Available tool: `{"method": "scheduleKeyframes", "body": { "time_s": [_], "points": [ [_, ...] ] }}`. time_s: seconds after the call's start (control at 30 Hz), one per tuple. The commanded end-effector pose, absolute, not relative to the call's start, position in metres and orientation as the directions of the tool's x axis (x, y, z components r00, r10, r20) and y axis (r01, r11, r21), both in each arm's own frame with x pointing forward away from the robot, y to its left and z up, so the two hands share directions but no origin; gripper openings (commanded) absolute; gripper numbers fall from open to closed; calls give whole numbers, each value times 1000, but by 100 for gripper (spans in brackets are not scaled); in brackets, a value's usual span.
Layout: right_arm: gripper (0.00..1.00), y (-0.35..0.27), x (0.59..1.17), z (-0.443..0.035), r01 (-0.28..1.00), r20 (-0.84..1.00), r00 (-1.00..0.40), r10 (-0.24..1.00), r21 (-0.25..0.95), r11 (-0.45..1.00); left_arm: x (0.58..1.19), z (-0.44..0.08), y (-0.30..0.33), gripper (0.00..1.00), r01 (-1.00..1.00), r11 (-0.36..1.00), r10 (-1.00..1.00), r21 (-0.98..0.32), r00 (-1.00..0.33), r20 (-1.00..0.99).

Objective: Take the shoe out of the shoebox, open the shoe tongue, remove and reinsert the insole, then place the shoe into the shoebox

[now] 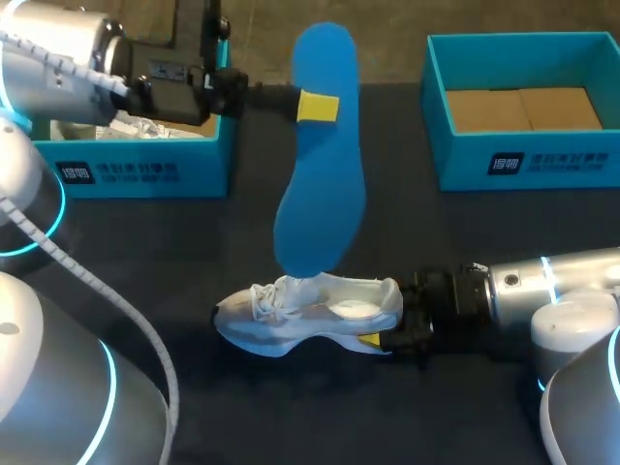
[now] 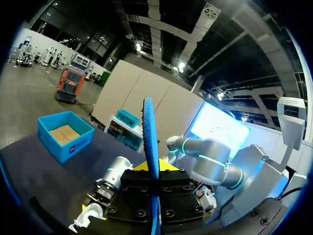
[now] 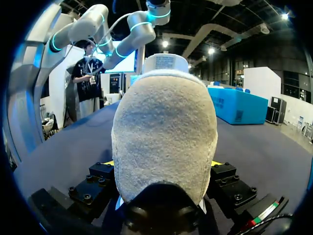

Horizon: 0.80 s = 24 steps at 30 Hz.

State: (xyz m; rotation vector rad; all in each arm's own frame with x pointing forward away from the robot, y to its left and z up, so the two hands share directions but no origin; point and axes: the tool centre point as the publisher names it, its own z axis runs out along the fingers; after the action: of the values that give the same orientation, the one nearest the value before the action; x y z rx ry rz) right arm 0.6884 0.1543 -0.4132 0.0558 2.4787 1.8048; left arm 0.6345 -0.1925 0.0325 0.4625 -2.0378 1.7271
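— Since both our arms are busy, where do we stand, starting with the big things?

— The dark tabletop (image 1: 145, 252) carries two blue boxes. The right shoebox (image 1: 528, 165) sits at the far right, open, showing only a cardboard floor. The left shoebox (image 1: 136, 172) sits behind our left arm. The shoe (image 1: 310, 312) is in neither. It rests on the tabletop near the middle, toe toward our left, well apart from both boxes.

— So taking it out is done. And the insole?

— The blue insole (image 1: 325, 165) stands nearly upright above the shoe, its lower end in the air, clear of the shoe's mouth. We judge ourselves midway, either just done drawing it out or about to feed it back in; we cannot tell which.

— The claws?

— Our left claw (image 1: 318, 107) pinches the insole in its upper part. The left wrist view shows it edge-on between the fingers. Our right claw (image 1: 376, 339) clamps the shoe's heel from both sides, and the heel fills the right wrist view.

— What is left?

— Seating the insole flat inside, then carrying the shoe into a shoebox.
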Motion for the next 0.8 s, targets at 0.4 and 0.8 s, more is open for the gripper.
{"method": "scheduleKeyframes", "body": {
  "time_s": [0.4,0.8],
  "points": [
    [0,156,688,-412,-14,-39,-996,74,950,313,620,56,-184,0,-526,150,42,-837,-842,537],
    [0,156,688,-412,-14,-39,-996,74,950,313,619,69,-180,0,-535,184,15,-824,-837,547]
  ]
}}
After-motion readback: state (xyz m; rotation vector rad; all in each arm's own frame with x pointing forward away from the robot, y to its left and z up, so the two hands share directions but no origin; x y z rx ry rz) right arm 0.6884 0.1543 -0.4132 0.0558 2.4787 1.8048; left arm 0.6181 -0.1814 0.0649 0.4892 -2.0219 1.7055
